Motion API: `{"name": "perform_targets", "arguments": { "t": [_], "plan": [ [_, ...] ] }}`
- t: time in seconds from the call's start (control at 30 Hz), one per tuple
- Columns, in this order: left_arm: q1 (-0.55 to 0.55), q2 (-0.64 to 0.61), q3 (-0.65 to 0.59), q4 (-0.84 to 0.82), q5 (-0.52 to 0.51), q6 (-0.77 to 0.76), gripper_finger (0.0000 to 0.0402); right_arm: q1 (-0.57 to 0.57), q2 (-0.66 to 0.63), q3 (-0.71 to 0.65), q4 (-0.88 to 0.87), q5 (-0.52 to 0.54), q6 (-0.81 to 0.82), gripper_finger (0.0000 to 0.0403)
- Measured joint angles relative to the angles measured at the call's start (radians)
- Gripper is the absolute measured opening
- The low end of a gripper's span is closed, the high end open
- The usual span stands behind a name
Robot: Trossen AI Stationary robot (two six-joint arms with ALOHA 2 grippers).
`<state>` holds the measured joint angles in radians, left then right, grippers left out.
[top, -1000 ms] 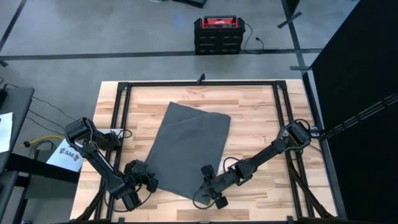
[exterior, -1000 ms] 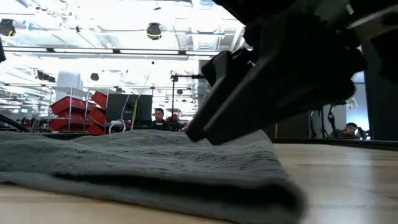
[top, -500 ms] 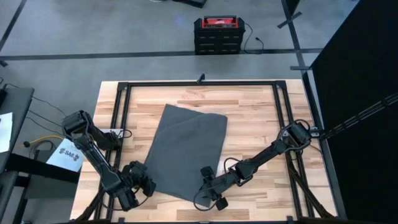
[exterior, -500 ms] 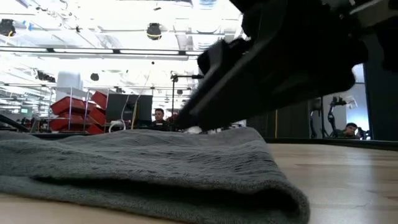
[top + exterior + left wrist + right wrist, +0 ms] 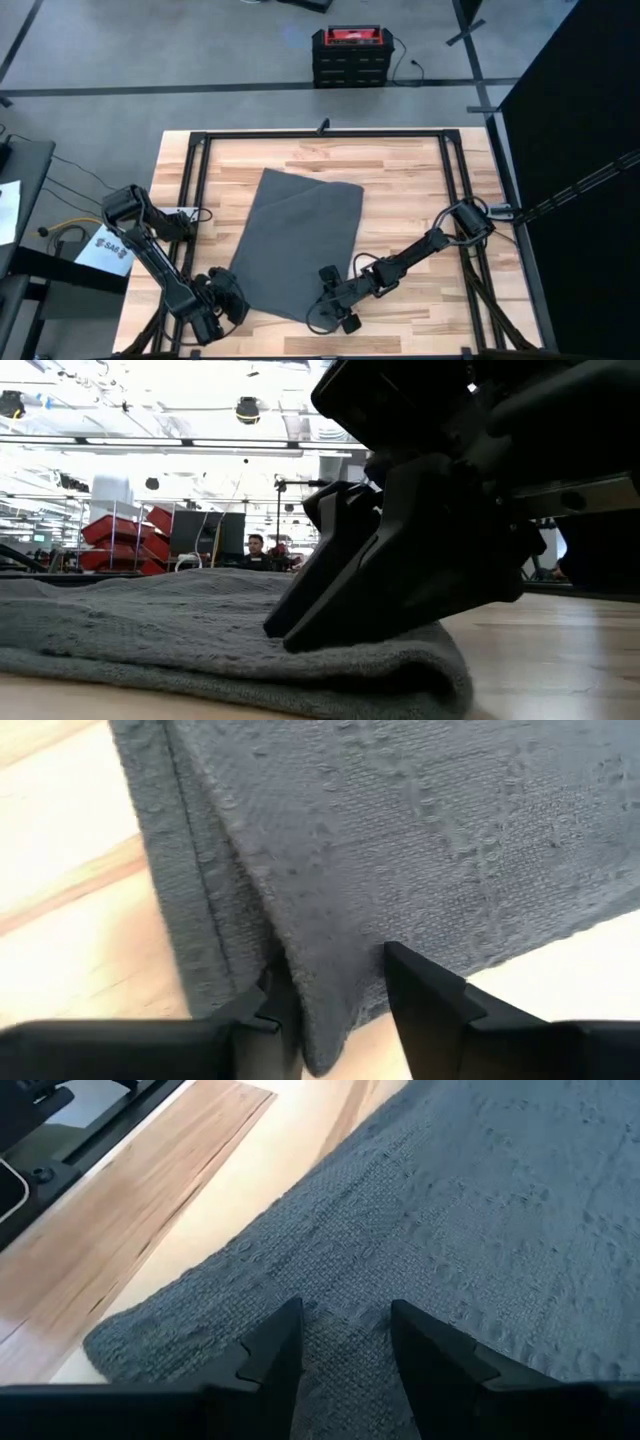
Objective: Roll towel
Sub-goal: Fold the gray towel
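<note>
Your left gripper (image 5: 232,296) sits low at the near left corner of the towel (image 5: 298,240), and the left wrist view shows why: the fingers (image 5: 425,995) are parted only a little, with the corner's folded hem lying between them (one finger seems to press against the hem, though I can't say the cloth is truly pinched). That corner is the natural starting point, since a roll needs an edge lifted first.

The towel itself lies flat on the worktop (image 5: 410,180), roughly in the middle and turned at a slight angle, with a crease near its far edge where one layer appears to overlap another. Nothing is rolled yet, so you are at the very start: getting hold of the near edge.

Your right gripper (image 5: 331,283) is at the near right corner of the same edge, resting on top of the cloth. In the right wrist view its fingers (image 5: 272,1342) stand apart with towel weave showing between and beneath them, gripping nothing; in the low view it looms dark just above the towel's thick rounded edge (image 5: 420,670). Having both grippers on the one edge makes sense, because the cloth is soft and a single hold would likely let the other side sag and twist the roll.

My judgement: each gripper needs to close on its corner before anything is lifted.
</note>
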<state>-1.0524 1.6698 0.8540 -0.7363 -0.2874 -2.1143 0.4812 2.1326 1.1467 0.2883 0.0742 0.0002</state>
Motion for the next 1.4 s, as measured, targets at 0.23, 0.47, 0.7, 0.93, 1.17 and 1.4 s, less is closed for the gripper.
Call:
{"name": "perform_targets", "arguments": {
  "t": [0.23,0.47,0.7,0.93,1.17,1.4],
  "plan": [
    [0.014,0.0,0.004,-0.029,0.024,0.015,0.0004,0.0,-0.002,-0.001,-0.003,0.001,0.0,0.0141],
    [0.01,0.003,0.091,-0.17,0.029,0.023,0.0,0.0,-0.003,-0.001,-0.012,0.001,0.0,0.0141],
    [-0.005,0.001,0.163,-0.221,0.025,0.021,0.0,0.003,-0.003,-0.002,-0.016,0.001,0.002,0.0141],
    [-0.007,0.004,0.097,-0.087,0.037,0.011,0.0,0.003,-0.019,-0.005,-0.033,0.001,-0.007,0.0141],
    [-0.017,-0.002,0.018,0.067,0.073,0.024,0.0,0.004,-0.02,-0.004,-0.046,0.004,-0.008,0.0141],
    [-0.019,-0.001,0.015,0.078,0.041,0.049,0.0015,0.001,-0.02,-0.004,-0.045,0.004,-0.008,0.0141]
  ]
}}
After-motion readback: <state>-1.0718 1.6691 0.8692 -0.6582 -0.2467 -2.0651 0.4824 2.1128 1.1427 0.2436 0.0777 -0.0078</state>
